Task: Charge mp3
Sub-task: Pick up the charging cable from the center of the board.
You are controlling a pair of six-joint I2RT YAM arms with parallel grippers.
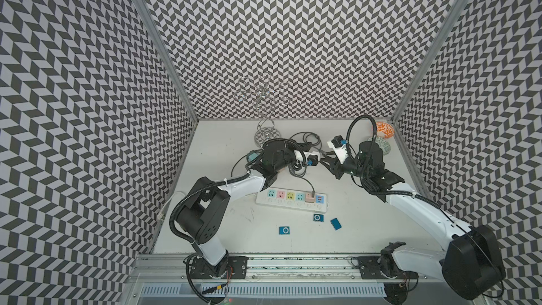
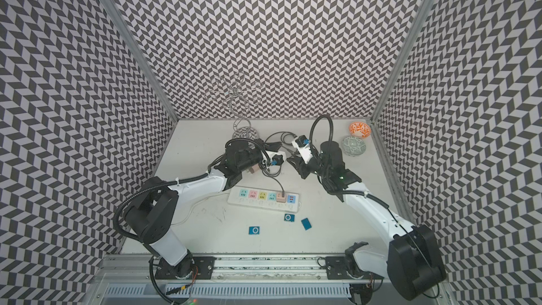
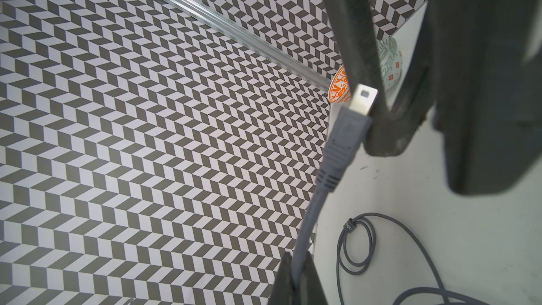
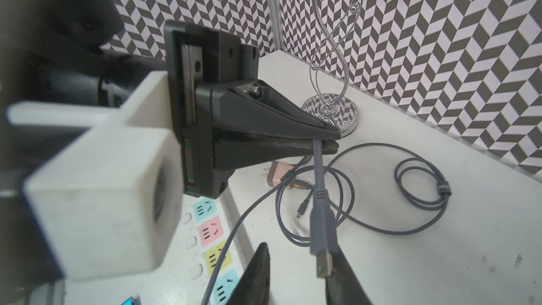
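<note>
Both claws meet tip to tip above the back half of the table.

The left claw is pressed together on the grey cable, pinching it a little way behind the plug. That leaves the plug sticking out toward the right claw.

The right claw is spread. The plug's metal tip sits in the gap, right up against one finger, and the other finger is clear of it, so nothing's clamped on that side.

The rest of the cable lies in loose loops on the table under the claws. From there it runs forward to a pink adapter plugged into the strip. A spare adapter lies loose near the loops.

The mp3s are all flat on the table on the robot's side of the strip, well apart from both claws:
- near mp3, closest to the robot
- mid mp3, just in front of the strip's right end
- tilted mp3, just beside the mid one, showing a plain blue face

At the back right corner are an orange bowl and a green bowl. A wire stand is at the back, left of the claws.
</note>
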